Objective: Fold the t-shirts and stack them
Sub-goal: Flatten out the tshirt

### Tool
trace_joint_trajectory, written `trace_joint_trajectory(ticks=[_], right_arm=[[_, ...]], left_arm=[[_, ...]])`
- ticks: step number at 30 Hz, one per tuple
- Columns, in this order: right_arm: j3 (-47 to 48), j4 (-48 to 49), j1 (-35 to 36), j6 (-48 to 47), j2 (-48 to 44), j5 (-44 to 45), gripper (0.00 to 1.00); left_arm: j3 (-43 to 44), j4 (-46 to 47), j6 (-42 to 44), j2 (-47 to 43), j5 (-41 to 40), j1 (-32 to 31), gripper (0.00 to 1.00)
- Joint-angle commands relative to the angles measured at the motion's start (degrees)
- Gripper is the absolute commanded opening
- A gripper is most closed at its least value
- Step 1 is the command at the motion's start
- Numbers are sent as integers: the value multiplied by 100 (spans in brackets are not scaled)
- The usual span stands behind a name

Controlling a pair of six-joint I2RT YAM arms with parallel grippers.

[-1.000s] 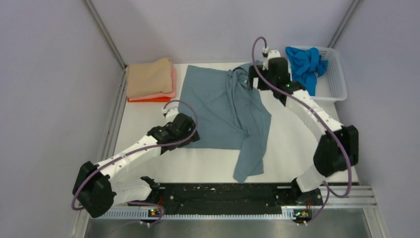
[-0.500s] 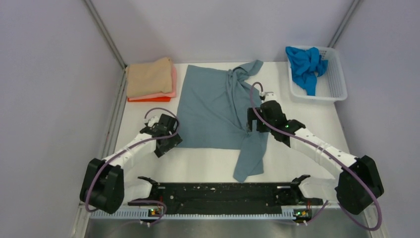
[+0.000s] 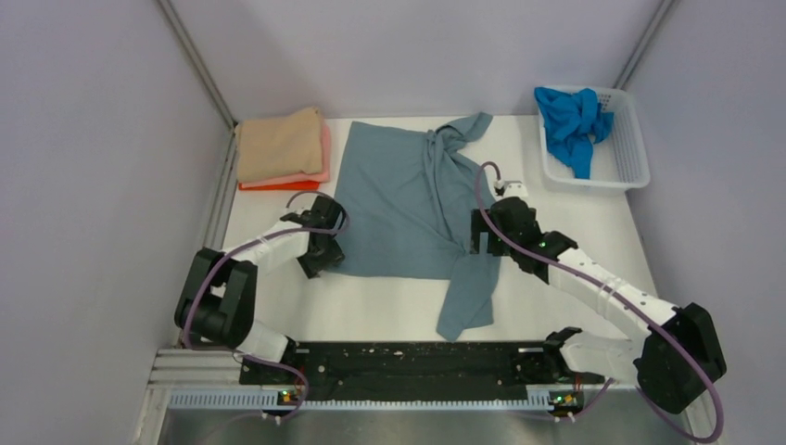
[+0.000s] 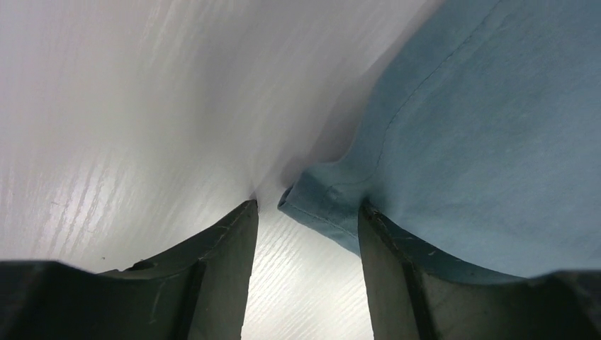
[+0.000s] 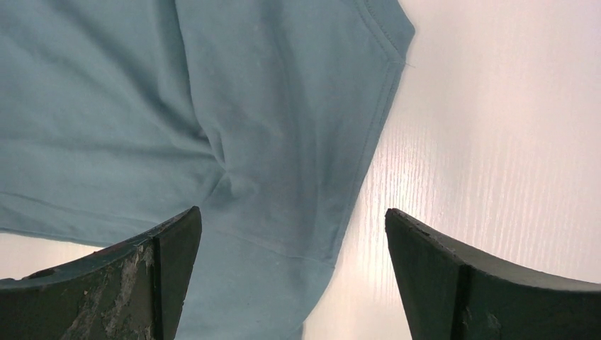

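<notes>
Presently: tan, pink, orange t-shirts (image 3: 280, 148) stacked far-left; grey-blue t-shirt (image 3: 408, 209) spread mid-tabletop (image 3: 565, 209), not yet folded; bright blue t-shirt (image 3: 570, 120) waiting in basket (image 3: 632, 158). Both open: left end effector (image 4: 308, 212) astride hem corner, right end effector (image 5: 290, 227) over sleeve.

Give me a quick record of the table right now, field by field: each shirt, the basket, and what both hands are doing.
Grey-blue shirt: spread mid-table, right side bunched, one flap trailing toward the arms
Left hand: open, the shirt's near-left corner between its fingers
Right hand: open, over the shirt's right edge
Stack: tan shirt on pink on orange, far-left corner
Basket: far right, holds a crumpled bright blue shirt
</notes>
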Motion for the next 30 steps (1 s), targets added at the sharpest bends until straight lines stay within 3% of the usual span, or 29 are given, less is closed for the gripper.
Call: trace_joint_trajectory(ticks=[1,4,7,9,17,21,26,30], right_arm=[[-12,-72,125,50,-227,172,99],[-35,-102,217,27,-257,148,98],[-37,-162,362,-115,-301,65,98],[-9,-243,549,-230,-297,-10,97],[-12,-796,2435,-440,-84,-878,87],[-2,-921,3253,-359,283,-1271,76],[48,-1035,3518,-138,1036,-1642,61],[-11,-956,3560,-15,1428,-1601,57]], left_arm=[[147,413,36,571,145,41,57],[187,479,103,772,237,67,46],[270,431,184,878,269,78,14],[284,434,228,897,249,93,1],[-67,908,604,451,502,122,0],[-143,977,663,278,480,122,0],[-157,975,658,220,424,123,0],[-161,985,669,168,375,122,0]])
